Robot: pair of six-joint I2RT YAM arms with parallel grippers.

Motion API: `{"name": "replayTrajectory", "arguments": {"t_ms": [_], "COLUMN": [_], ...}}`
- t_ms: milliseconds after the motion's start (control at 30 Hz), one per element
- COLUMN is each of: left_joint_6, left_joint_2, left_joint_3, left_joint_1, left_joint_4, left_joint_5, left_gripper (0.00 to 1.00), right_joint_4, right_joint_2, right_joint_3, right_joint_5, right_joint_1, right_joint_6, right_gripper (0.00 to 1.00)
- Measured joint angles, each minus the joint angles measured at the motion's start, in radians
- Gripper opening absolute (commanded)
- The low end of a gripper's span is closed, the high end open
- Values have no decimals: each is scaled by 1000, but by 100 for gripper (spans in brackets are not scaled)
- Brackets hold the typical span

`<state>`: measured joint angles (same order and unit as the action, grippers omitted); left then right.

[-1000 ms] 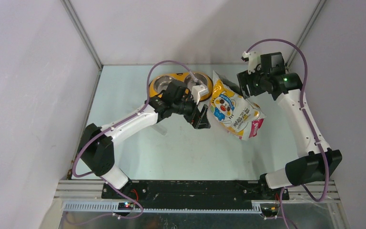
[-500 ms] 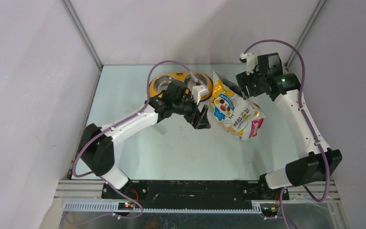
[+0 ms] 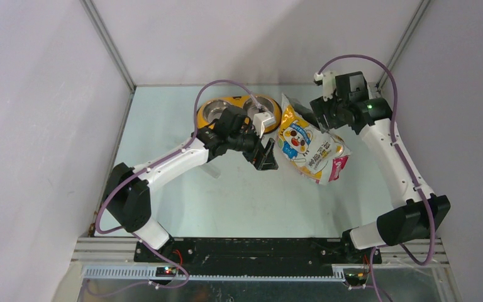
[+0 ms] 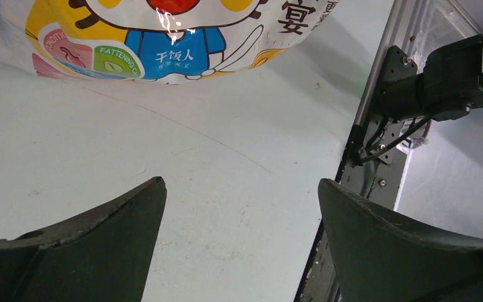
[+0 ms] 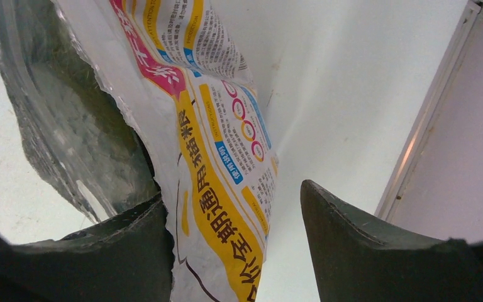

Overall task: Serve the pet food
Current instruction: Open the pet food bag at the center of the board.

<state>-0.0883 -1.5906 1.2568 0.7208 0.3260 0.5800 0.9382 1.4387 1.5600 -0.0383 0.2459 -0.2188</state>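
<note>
The yellow-white foil bag [image 3: 308, 146] with the cartoon cat stands upright on the table, pink side toward the front right. Its kibble is hidden inside. My right gripper [image 3: 319, 112] is at the bag's open top edge. In the right wrist view the right gripper [image 5: 233, 195] is open, with the bag's printed wall [image 5: 217, 157] between the fingers and the silver inside of the mouth [image 5: 69, 126] by the left finger. My left gripper [image 3: 266, 155] is open and empty just left of the bag. The left wrist view shows it [image 4: 239, 189] over bare table, below the bag [image 4: 163, 38].
The yellow double bowl [image 3: 209, 102] with steel cups stands at the back, behind my left arm. A small clear object [image 3: 212, 170], perhaps the scoop, lies under the left forearm. White walls close the table on three sides. The right arm's base [image 4: 440, 82] sits at the near edge.
My right gripper has shifted slightly left, closer onto the bag's top edge. The left arm and the bag have not moved.
</note>
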Motion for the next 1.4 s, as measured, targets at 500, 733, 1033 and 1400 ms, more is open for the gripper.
{"name": "replayTrajectory", "arguments": {"t_ms": [500, 733, 1033, 1400], "left_joint_6": [0, 0, 0, 0], "left_joint_2": [0, 0, 0, 0], "left_joint_3": [0, 0, 0, 0], "left_joint_1": [0, 0, 0, 0], "left_joint_4": [0, 0, 0, 0], "left_joint_5": [0, 0, 0, 0], "left_gripper": [98, 98, 98, 98], "right_joint_4": [-2, 15, 64, 68], "right_joint_2": [53, 29, -26, -66], "right_joint_3": [-16, -27, -28, -75], "right_joint_5": [-72, -76, -93, -99], "right_joint_1": [15, 14, 15, 8], "right_joint_6": [-33, -53, -86, -114], "right_gripper": [70, 70, 71, 72]}}
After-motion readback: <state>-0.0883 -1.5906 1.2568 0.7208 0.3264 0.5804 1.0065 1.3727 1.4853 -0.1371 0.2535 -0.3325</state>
